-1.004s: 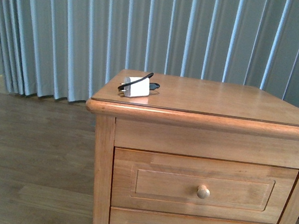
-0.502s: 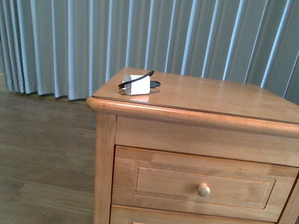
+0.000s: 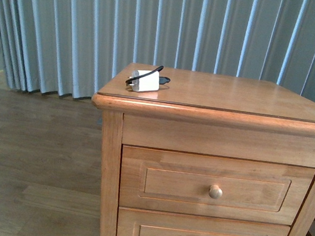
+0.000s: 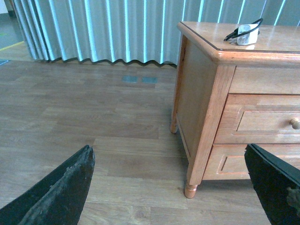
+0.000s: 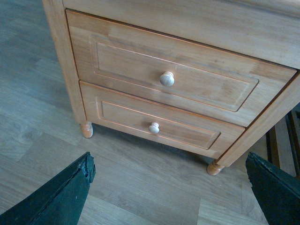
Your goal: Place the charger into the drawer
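The charger (image 3: 146, 80) sat on the nightstand (image 3: 234, 95) top near its left front corner, above the closed upper drawer (image 3: 173, 183). The left gripper (image 4: 168, 154) and right gripper (image 5: 168, 159) hung spread wide, empty.

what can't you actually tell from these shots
- Inside of the drawer: it is shut in every view, so its front hides the contents.
- The charger cable's far end: partly behind the white block in the front view, too small in the left wrist view.
- Left gripper and right gripper: only finger ends show, cut off by picture edges.
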Tool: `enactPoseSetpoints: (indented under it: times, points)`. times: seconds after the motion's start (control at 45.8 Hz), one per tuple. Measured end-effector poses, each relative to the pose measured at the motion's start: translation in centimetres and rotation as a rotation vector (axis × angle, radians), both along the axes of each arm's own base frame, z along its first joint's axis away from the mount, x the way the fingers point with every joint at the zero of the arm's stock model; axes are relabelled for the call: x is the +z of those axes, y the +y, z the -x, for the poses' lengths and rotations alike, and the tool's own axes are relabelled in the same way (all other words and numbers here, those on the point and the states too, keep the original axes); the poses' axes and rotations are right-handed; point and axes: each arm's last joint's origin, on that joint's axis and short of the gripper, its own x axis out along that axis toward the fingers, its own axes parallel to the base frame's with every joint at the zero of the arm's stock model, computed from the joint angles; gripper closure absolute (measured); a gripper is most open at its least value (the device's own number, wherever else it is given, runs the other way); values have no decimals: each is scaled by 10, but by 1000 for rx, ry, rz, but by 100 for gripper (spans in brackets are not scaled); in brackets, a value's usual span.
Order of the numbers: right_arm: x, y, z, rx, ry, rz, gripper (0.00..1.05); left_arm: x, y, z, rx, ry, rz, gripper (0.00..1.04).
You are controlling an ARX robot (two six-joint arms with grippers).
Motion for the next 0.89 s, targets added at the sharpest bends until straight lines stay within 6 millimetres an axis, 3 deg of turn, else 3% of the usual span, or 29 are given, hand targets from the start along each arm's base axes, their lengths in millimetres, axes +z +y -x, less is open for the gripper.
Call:
enactPoseSetpoints:
  times: [0.458,0.895]
  points:
    - [-32,38,-105,-124,-23,48,8,0,0,0,0,0,0,6]
    - [-77,58,-154,-152,7,97,8,0,0,0,0,0,0,6]
